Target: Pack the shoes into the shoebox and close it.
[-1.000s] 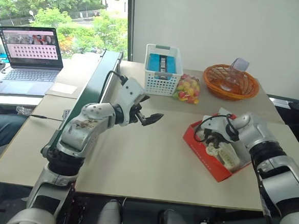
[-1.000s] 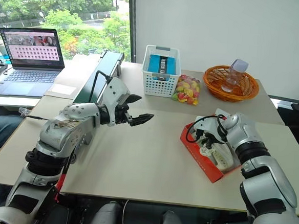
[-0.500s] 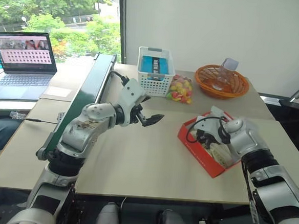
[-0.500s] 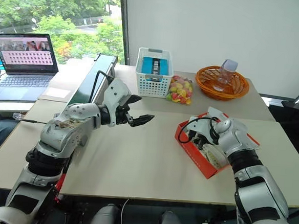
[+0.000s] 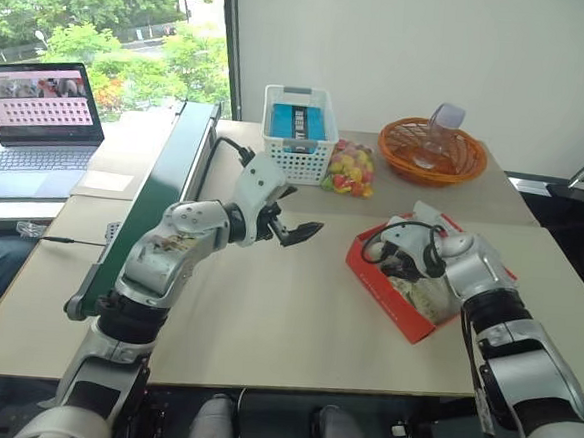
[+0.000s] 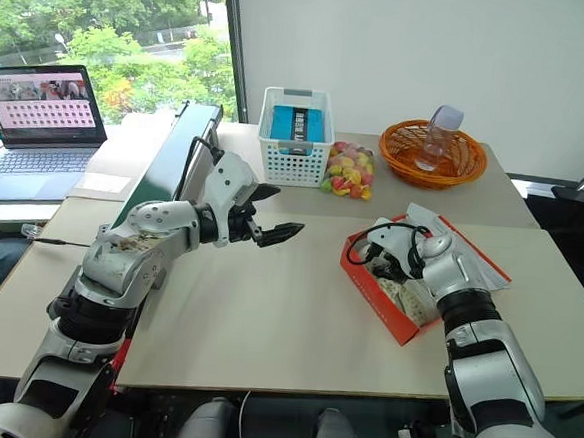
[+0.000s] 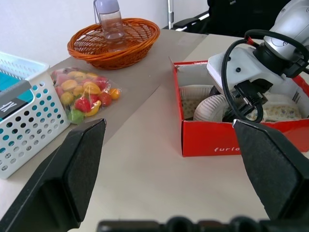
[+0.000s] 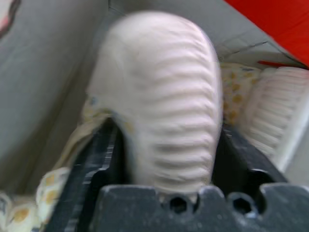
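The red shoebox [image 5: 381, 286] stands open on the right of the table, its lid [image 6: 481, 264] lying back on the far side. Cream-white shoes [image 7: 210, 107] lie inside it, one with its ribbed sole turned up [image 8: 164, 96]. My right gripper [image 5: 406, 268] reaches down into the far-left end of the box. It is open, its fingers [image 8: 104, 154] on either side of that upturned shoe. My left gripper [image 5: 296, 211] hovers open and empty above the middle of the table, pointing toward the box.
At the back stand a white mesh basket [image 5: 298, 137] with a blue box, a bag of coloured candies [image 5: 346, 169] and an orange wicker basket [image 5: 432, 154] holding a plastic bottle [image 5: 445, 119]. A long green board [image 5: 158, 195] runs along the table's left edge. A laptop [image 5: 41, 111] sits beyond it.
The camera has shifted. My right gripper has turned and moved slightly toward the box's far-left end, and its fingers have spread. The left arm has not moved.
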